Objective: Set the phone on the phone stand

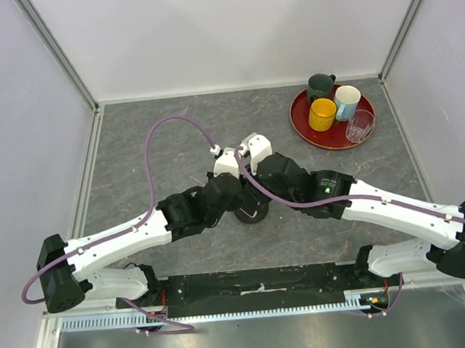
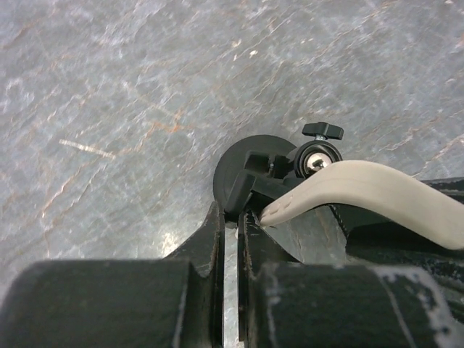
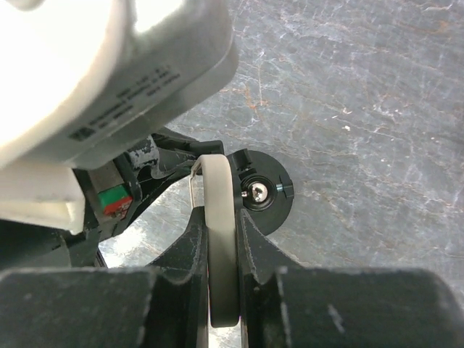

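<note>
Here, near the centre of the grey worktop (image 1: pixel 134 166), both arms meet over the phone stand (image 1: pixel 252 214). Only a part of its round black base shows from above, at about 6 o'clock of the two wrists.

The right pincer (image 3: pixel 220 225) is clenched on the phone (image 3: pixel 220 192). Its two fingers press on the flat sides, and the pale cream edge of the case faces the right wrist camera. The phone is held on its edge, above the worktop. Its far end is just beside the stand's disc, which lies to the right of it in that view. A silver screw head shows on the stand there.

In the left wrist view the phone comes in from 3 o'clock as a curved cream strip. Its tip is close to the stand's black cradle part, below the ball joint with the small knob.

The left pincer (image 2: pixel 230 217) has its fingers drawn almost together, with only a thin slit between them. The tips reach the stand's black part at 12 o'clock; I cannot tell if they pinch it.

At 1 o'clock of the worktop a red tray (image 1: pixel 315 138) carries three mugs and a clear glass.
</note>
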Robot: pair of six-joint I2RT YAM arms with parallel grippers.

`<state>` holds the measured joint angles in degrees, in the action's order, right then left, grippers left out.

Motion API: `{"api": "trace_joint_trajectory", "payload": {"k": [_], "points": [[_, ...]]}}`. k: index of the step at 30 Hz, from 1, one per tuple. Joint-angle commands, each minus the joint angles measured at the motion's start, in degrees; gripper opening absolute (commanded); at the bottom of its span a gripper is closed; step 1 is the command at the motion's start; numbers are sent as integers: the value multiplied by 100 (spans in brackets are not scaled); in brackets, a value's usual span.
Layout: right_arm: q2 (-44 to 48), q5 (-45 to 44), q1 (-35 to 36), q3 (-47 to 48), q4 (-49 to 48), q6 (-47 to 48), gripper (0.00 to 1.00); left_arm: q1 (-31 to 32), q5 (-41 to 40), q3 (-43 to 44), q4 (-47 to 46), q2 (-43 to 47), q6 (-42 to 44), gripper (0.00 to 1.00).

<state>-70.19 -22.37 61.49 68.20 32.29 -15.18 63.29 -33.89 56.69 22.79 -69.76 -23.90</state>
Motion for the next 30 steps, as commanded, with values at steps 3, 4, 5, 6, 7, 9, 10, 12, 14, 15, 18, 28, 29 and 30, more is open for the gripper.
{"api": "trace_joint_trajectory", "payload": {"k": [3,4,5,6,7,9,10,12,14,15,18,28,29,30], "points": [[-565,-2756,-384,-149,746,-143,0,183,-1559,475,1342,243,-2302,2],[-574,-2651,-384,-176,648,-126,0,228,-1612,501,1682,217,-2730,2],[-609,-2528,-375,-185,542,-73,0,263,-1664,562,1851,182,-2908,2],[-618,-2431,-375,-185,532,-73,0,341,-1848,606,2052,173,-3127,2],[-636,-2334,-375,-185,532,-47,0,360,-1919,650,2411,147,-3495,2],[-706,-2132,-384,-176,488,-46,0,369,-1990,659,2572,94,-3674,2],[-741,-2105,-375,-176,497,-73,0,369,-1990,686,2738,76,-3875,2],[-785,-2096,-358,-202,550,-117,0,369,-1912,738,2845,59,-3982,2],[-759,-2079,-366,-229,567,-108,0,369,-1850,809,2959,94,-4096,2],[-733,-2017,-366,-237,541,-91,0,369,-1762,809,2951,155,-4088,2],[-697,-1736,-358,-194,515,-20,0,369,-1464,739,2951,400,-3921,2],[-242,-610,-665,-325,207,-98,0,316,-155,-613,949,2201,-1980,54],[-180,-611,-682,-351,190,-151,5,255,21,-667,782,2247,-1839,57],[-127,-584,-709,-378,181,-204,9,220,388,-694,502,2256,-1568,60]]}}
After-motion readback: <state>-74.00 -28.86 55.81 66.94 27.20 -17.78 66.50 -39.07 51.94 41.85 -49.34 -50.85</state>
